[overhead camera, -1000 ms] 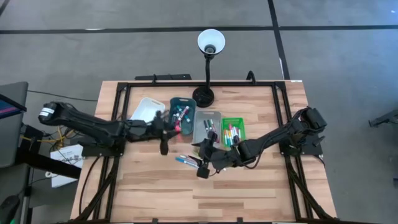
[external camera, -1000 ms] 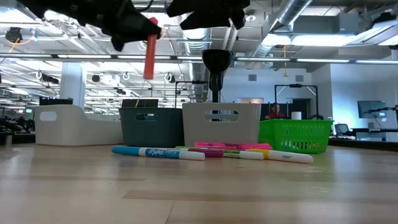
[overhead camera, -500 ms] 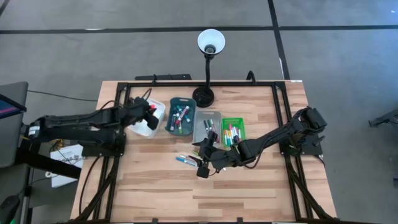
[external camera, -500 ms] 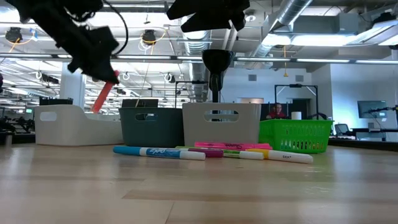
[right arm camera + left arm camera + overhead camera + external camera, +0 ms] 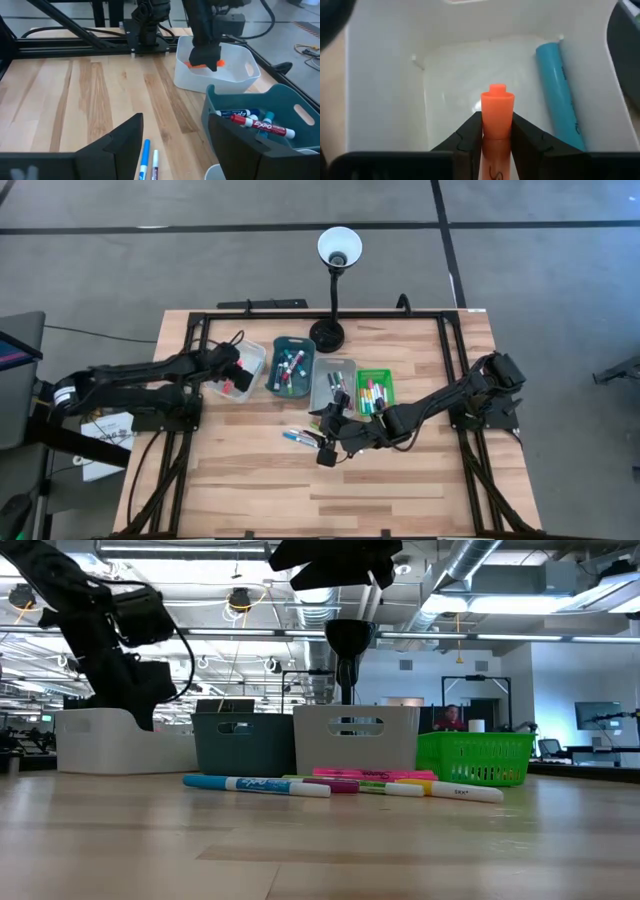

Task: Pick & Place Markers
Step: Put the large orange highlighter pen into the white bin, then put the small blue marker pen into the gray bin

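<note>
My left gripper point(image 5: 232, 375) reaches down into the white tray point(image 5: 247, 352), shut on an orange marker point(image 5: 497, 112). The right wrist view shows that marker point(image 5: 202, 64) inside the tray point(image 5: 235, 75). A blue marker point(image 5: 561, 95) lies on the tray floor beside it. In the low view the tray wall point(image 5: 95, 745) hides the gripper's tip. Several markers point(image 5: 303, 439) lie loose on the table point(image 5: 330, 783). My right gripper point(image 5: 325, 442) hovers open above them point(image 5: 175, 150). My left gripper pinches the orange marker's barrel point(image 5: 496, 145) between its two fingers point(image 5: 465, 137). The marker lies along the fingers, and its stepped end point(image 5: 497, 100) sticks out past their tips. The fingers slant down into the white tray. Whether that end touches the floor, I cannot tell.
A teal tray point(image 5: 292, 367) with markers, a grey tray point(image 5: 333, 383) and a green basket point(image 5: 375, 391) stand in a row right of the white tray. A black desk lamp point(image 5: 328, 335) stands behind them. Bare wood lies toward the table's near edge.
My left gripper has carried the orange marker from above the teal tray toward the table's left and down into the white tray. The marker hung upright, then tipped. It has dropped behind the tray wall in the low view.
</note>
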Action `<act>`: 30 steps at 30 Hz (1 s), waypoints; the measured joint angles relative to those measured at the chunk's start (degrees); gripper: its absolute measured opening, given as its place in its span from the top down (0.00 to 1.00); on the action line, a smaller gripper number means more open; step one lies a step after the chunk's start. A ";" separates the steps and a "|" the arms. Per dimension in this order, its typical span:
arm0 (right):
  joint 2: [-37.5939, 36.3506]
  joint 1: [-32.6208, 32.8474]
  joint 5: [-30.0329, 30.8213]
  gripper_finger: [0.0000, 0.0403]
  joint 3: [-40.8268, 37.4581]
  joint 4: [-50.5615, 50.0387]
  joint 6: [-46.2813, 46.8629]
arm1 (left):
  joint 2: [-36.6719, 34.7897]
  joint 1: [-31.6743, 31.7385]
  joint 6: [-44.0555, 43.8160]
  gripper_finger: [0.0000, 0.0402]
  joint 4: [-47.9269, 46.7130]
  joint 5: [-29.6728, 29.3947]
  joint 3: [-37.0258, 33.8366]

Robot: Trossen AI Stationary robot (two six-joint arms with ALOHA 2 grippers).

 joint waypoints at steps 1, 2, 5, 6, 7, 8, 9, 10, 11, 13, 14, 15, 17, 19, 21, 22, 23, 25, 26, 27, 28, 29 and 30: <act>0.00 0.00 0.00 0.47 0.00 0.00 0.01 | 0.52 0.14 0.45 0.79 0.61 0.01 -0.13; 0.00 0.00 0.00 0.47 0.00 0.00 0.00 | 1.04 0.17 0.97 0.79 1.27 0.02 -0.40; 0.00 0.00 0.00 0.48 0.00 0.00 0.01 | 2.50 0.17 2.24 0.78 1.94 0.09 -0.86; 0.00 0.00 0.00 0.48 0.00 0.00 0.00 | 2.92 0.17 2.33 0.78 2.41 0.08 -1.00; 0.00 0.01 0.00 0.48 0.00 0.00 0.01 | 3.36 0.17 2.29 0.77 2.76 0.13 -1.21; 0.00 0.00 0.00 0.48 0.00 0.00 0.01 | 3.76 0.17 2.29 0.77 2.80 0.21 -1.41; 0.00 0.00 0.02 0.49 0.00 0.00 0.01 | 4.22 0.17 2.30 0.76 2.71 0.24 -1.50; 0.00 0.00 0.00 0.49 0.00 0.00 0.01 | 4.56 0.17 2.29 0.75 2.78 0.23 -1.50; 0.00 0.00 0.00 0.49 0.00 0.00 0.01 | 4.71 0.17 2.33 0.73 3.02 0.18 -1.52; 0.00 0.01 0.00 0.48 0.00 0.01 0.01 | 4.81 0.17 2.37 0.71 4.33 0.04 -1.54; 0.00 0.02 0.00 0.48 0.00 0.00 0.01 | 4.73 0.17 2.37 0.70 5.13 0.06 -1.46; 0.00 0.00 0.00 0.49 0.00 0.00 0.01 | 4.58 0.17 2.39 0.69 5.27 0.04 -1.01; 0.00 0.00 0.00 0.49 0.00 0.02 0.01 | 4.22 -0.03 2.79 0.68 5.47 0.06 0.49; 0.00 0.00 -0.09 0.50 0.00 0.00 0.01 | 3.36 -0.67 3.67 0.67 5.58 0.06 2.34; 0.00 0.00 -1.58 0.50 0.00 -0.02 0.03 | 2.13 -1.69 4.71 0.67 5.65 0.99 4.26; 0.00 0.00 -2.91 0.51 0.00 -0.04 0.04 | 1.43 -2.40 5.24 0.68 5.77 1.50 5.20; 0.00 0.00 -4.24 0.51 0.00 -0.03 0.06 | 0.74 -3.19 5.41 0.68 6.25 2.43 5.94; 0.00 0.01 -6.18 0.52 0.00 -0.04 0.06 | -0.94 -5.46 5.56 0.69 7.99 4.19 6.72; 0.00 0.02 -6.55 0.52 0.00 -0.07 0.06 | -1.75 -6.81 5.56 0.69 9.22 5.41 6.72; 0.00 0.02 -6.76 0.52 0.00 -0.07 0.06 | -2.49 -8.39 5.56 0.70 10.26 6.57 6.70; -0.02 0.02 -7.02 0.53 0.00 -0.13 0.07 | -3.09 -10.11 5.56 0.70 11.34 7.95 6.62; -0.02 0.00 -7.27 0.53 0.00 -0.21 0.12 | -3.56 -12.02 5.56 0.71 12.41 9.24 6.53; -0.02 0.00 -7.39 0.53 0.00 -0.45 0.32 | -3.87 -14.12 5.56 0.71 13.24 10.46 6.32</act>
